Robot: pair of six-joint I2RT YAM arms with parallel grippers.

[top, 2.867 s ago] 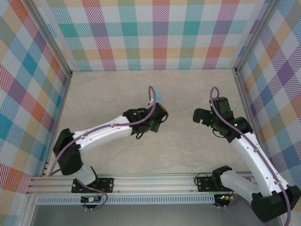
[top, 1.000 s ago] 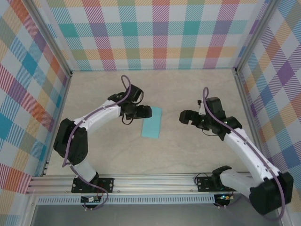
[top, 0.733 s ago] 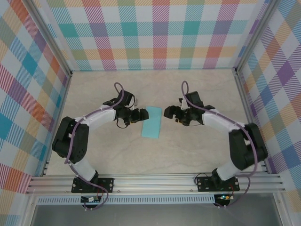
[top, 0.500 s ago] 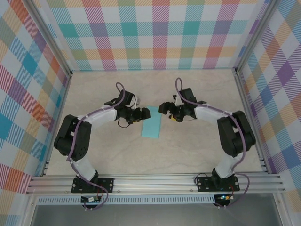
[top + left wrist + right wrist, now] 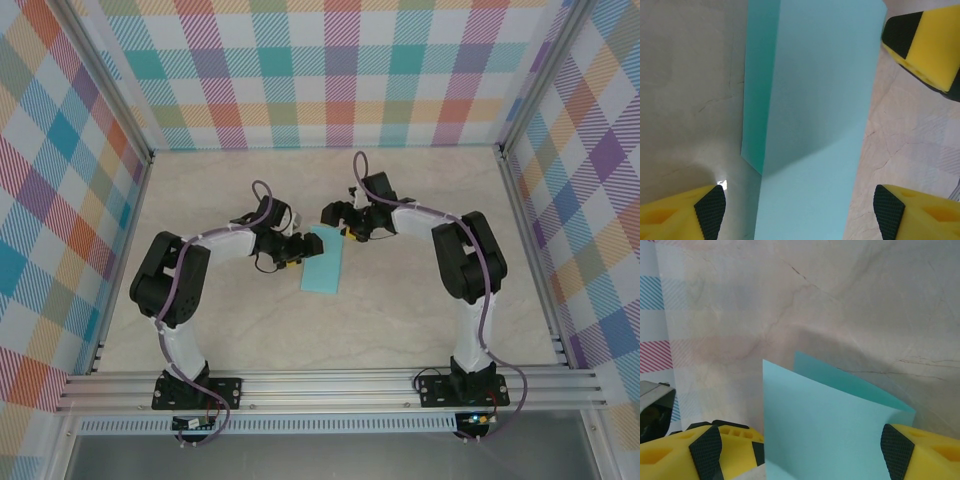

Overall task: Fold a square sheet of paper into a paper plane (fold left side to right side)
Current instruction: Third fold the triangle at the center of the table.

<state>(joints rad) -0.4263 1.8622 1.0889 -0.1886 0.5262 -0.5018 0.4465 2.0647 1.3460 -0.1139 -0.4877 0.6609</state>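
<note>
The square sheet of paper [image 5: 323, 268] lies flat near the middle of the table [image 5: 430, 300], folded in half into a narrow strip, with its far end between the two arms. The left gripper [image 5: 296, 248] comes at that end from the left and the right gripper [image 5: 336, 217] from the far side, each with its fingers spread wide and the paper lying loose between them, pinched by neither (in both wrist views the two halves sit slightly offset, a darker strip of the lower one peeking out)
</note>
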